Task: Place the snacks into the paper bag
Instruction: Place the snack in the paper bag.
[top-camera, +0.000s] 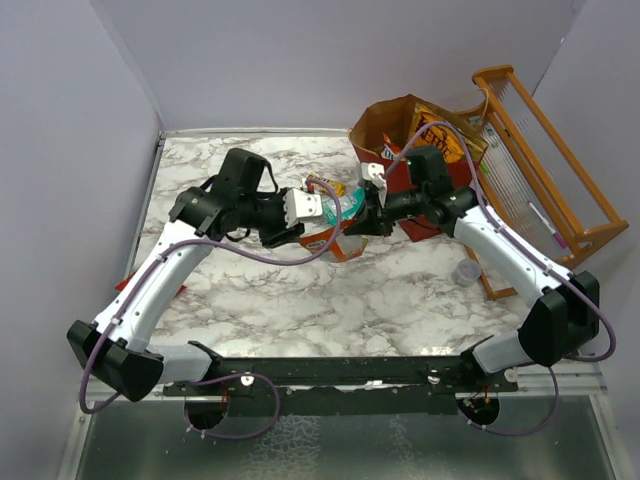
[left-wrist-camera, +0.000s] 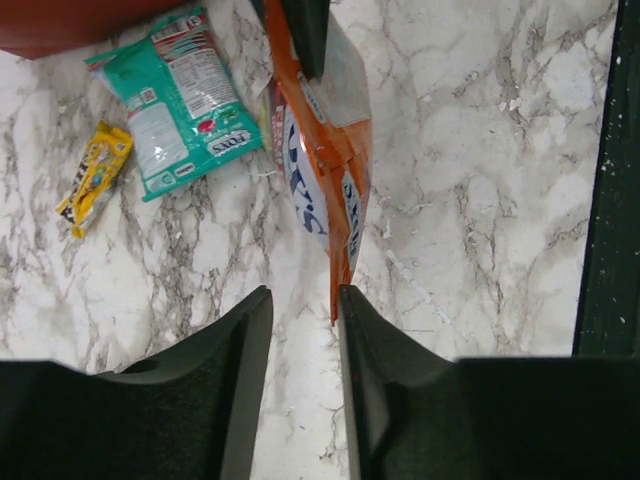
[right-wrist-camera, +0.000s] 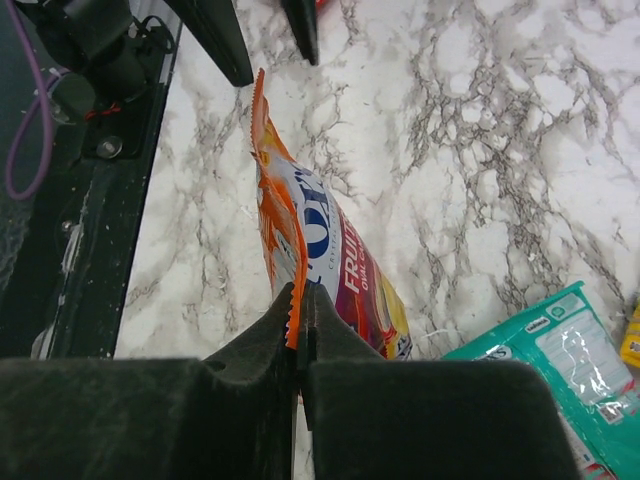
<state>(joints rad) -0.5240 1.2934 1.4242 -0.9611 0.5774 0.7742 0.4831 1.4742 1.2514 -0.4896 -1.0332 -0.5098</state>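
An orange Fox's fruit-candy pouch (right-wrist-camera: 330, 240) hangs on edge above the marble table. My right gripper (right-wrist-camera: 300, 290) is shut on its serrated end. My left gripper (left-wrist-camera: 303, 292) is open at the pouch's other end (left-wrist-camera: 325, 170); the pouch tip touches the inner face of one finger. In the top view both grippers, left (top-camera: 318, 222) and right (top-camera: 356, 222), meet mid-table in front of the red paper bag (top-camera: 372, 130), which holds some packets. A teal pouch (left-wrist-camera: 180, 95) and a yellow candy packet (left-wrist-camera: 95, 178) lie flat on the table beside it.
An orange wooden rack (top-camera: 545, 160) stands at the right, past the bag. A small clear cup (top-camera: 467, 270) sits on the table near the right arm. Something red (top-camera: 128, 284) peeks out under the left arm at the table's left edge.
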